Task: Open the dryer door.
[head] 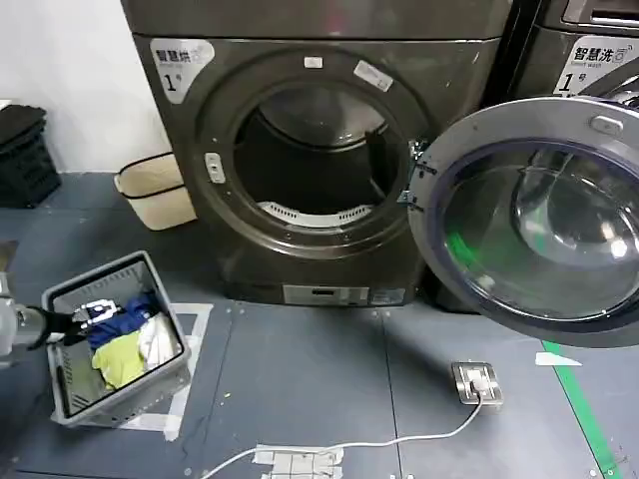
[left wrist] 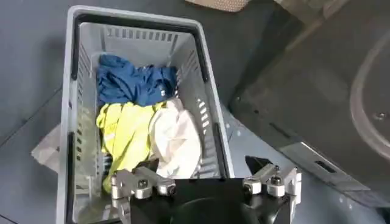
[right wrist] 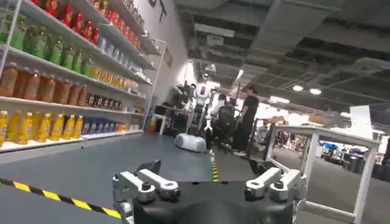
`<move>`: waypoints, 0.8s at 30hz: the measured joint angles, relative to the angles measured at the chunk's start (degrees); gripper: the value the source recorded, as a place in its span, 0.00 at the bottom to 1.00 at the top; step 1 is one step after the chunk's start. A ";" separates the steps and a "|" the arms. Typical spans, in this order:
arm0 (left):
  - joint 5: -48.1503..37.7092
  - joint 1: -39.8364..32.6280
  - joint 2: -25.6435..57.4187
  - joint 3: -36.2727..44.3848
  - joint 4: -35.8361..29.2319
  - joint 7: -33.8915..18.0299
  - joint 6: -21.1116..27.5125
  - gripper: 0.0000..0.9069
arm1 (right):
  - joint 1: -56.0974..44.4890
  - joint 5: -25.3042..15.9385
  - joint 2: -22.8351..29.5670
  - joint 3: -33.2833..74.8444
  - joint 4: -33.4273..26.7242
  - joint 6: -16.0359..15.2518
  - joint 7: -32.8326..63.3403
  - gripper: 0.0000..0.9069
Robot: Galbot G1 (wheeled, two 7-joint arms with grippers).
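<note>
The dark grey dryer [head: 319, 60] stands ahead, marked "1". Its round door [head: 529, 220] is swung wide open to the right on its hinge, its glass facing me. The drum opening [head: 315, 160] is dark and uncovered. My left gripper [head: 85, 317] hangs low at the left over a laundry basket, far from the door. In the left wrist view the left gripper [left wrist: 204, 165] is open, with nothing between its fingers, and the dryer's lower front [left wrist: 329, 91] shows beside it. My right gripper [right wrist: 204, 165] is open, holds nothing, and points away into the room.
A grey laundry basket [head: 165, 299] with blue, yellow and white clothes sits on the floor at front left. A beige bag [head: 155, 190] leans by the dryer's left side. A floor socket [head: 476, 382] with a white cable lies ahead. A second machine [head: 589, 50] stands behind the open door.
</note>
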 joint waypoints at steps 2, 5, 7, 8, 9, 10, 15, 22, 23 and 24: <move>-0.38 -0.52 0.13 0.35 0.45 -0.26 0.01 1.00 | -0.02 -0.05 0.08 -0.02 0.06 -0.12 0.00 1.00; -1.07 -0.88 0.27 0.54 0.82 -0.81 0.01 1.00 | -0.04 -0.11 0.19 -0.01 0.20 -0.71 0.23 1.00; -1.18 -0.94 0.29 0.60 0.97 -1.06 0.01 1.00 | 0.00 -0.04 0.13 0.02 0.00 -0.55 0.50 1.00; -1.25 -0.99 0.29 0.63 1.10 -1.18 0.01 1.00 | -0.01 0.00 0.11 0.02 -0.11 -0.40 0.51 1.00; -1.24 -1.07 0.30 0.63 1.24 -1.22 0.01 1.00 | -0.03 0.00 0.10 0.01 -0.19 -0.30 0.51 1.00; -1.24 -1.08 0.30 0.63 1.28 -1.22 0.00 1.00 | -0.05 0.00 0.10 0.01 -0.26 -0.27 0.51 1.00; -1.60 -1.10 0.31 0.70 1.30 -1.24 0.01 1.00 | -0.08 -0.03 0.10 -0.06 -0.34 -0.21 0.49 1.00; -1.63 -1.21 0.44 0.89 1.73 -1.40 0.00 1.00 | -0.15 -0.11 0.10 -0.12 -0.49 0.03 0.39 1.00; -1.47 -1.20 0.38 0.90 1.81 -1.40 0.00 1.00 | -0.16 -0.11 0.11 -0.12 -0.50 0.05 0.39 1.00; -1.43 -1.15 0.34 0.90 1.84 -1.40 0.01 1.00 | -0.17 -0.13 0.11 -0.13 -0.51 0.06 0.37 1.00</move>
